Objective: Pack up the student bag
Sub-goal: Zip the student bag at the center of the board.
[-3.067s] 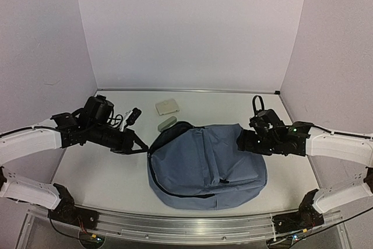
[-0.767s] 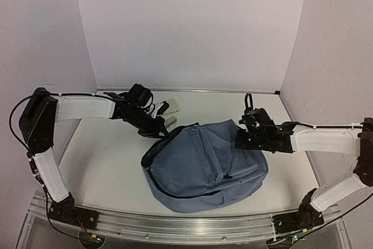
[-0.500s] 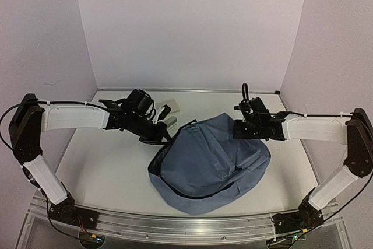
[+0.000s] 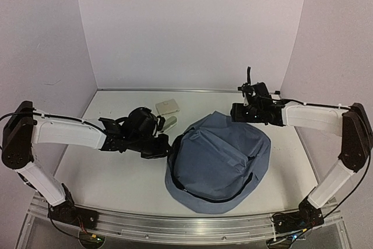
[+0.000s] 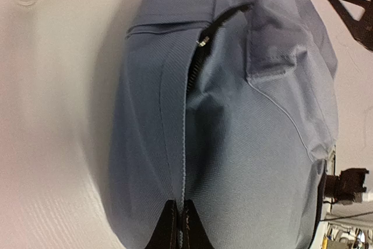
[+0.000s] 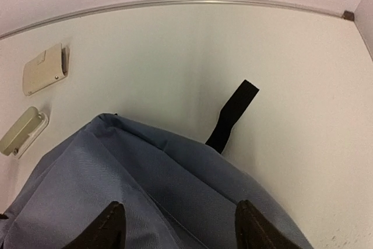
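Student bag [image 4: 218,161], large soft grey-blue fabric backpack | lay centre-right on white table [image 4: 116,173] | looked limp, light, prob. slumps | L gripper [image 5: 178,231] pinched shut on its left zip edge | R gripper [image 6: 179,208] jaws wide, empty, over far edge | best hold: seams.

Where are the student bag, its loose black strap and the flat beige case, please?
student bag [image 4: 218,155], top external view, middle of its grey-blue fabric.
black strap [image 6: 232,114], right wrist view, midway along its length.
flat beige case [image 6: 42,69], right wrist view, centre of its top face.
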Controlling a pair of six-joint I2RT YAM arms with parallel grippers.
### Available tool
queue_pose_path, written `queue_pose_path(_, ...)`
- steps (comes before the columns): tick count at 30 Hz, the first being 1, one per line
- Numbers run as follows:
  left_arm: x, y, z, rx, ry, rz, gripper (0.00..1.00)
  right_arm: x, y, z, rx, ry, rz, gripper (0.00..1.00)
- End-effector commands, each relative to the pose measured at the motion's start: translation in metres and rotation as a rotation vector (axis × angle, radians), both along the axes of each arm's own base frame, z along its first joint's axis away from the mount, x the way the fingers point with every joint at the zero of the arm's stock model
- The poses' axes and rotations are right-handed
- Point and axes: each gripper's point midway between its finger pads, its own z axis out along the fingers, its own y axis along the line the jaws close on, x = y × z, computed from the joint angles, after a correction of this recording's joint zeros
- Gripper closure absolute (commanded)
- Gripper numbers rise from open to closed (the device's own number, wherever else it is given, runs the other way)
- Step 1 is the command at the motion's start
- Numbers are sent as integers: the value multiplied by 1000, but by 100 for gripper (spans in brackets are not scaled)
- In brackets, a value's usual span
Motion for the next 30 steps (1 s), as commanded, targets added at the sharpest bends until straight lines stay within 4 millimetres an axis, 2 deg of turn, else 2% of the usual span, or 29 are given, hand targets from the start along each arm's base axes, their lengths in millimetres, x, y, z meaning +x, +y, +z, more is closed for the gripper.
queue_pose_path(1, 19, 27, 8, 52, -48, 186, 100, -19, -1, 86, 147, -134, 34, 27)
queue_pose_path(4, 20, 32, 3, 90, -44, 208, 100, -42, 5, 104, 234, -117, 94, 23)
queue_pose_path(8, 20, 35, -3, 117, -38, 213, 100, -76, 31, 109, 330, -71, 191, 21)
queue_pose_path(12, 18, 27, -2, 86, -34, 180, 100, -106, 69, 97, 332, -24, 250, 19)
queue_pose_path(16, 12, 18, 1, 30, -41, 116, 99, -124, 107, 80, 313, 29, 284, 22)
queue_pose_path(20, 2, 8, 4, -8, -51, 43, 93, -151, 153, 54, 246, 82, 385, 25)
queue_pose_path(24, -5, 0, 10, -71, -69, -9, 87, -153, 166, 32, 232, 124, 378, 31)
queue_pose_path(27, -8, 0, 10, -76, -68, -25, 84, -145, 172, 45, 250, 91, 359, 32)
queue_pose_path(30, -7, -6, 13, -100, -75, -37, 90, -130, 177, 59, 245, 36, 322, 32)
